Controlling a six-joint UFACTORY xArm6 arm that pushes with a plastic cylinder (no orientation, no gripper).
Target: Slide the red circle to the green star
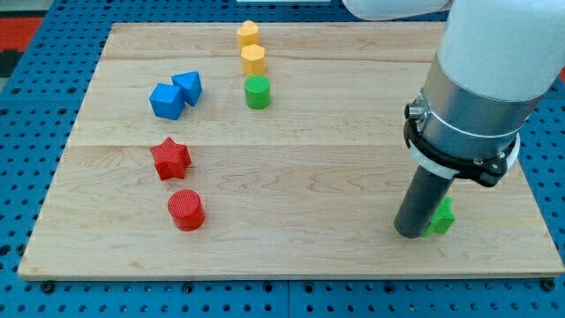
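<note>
While I scan from the frame's left, the red circle (186, 210) sits at lower left on the wooden counter (300, 177), just below a red star (169, 159). Blue blocks (175, 95), two yellow blocks (252, 49) and a green cylinder (257, 92) lie higher up. At lower right, my tip (411, 231) touches the green star (440, 216). No jaws exist; nothing is held. The circle lies far left of my tip.
</note>
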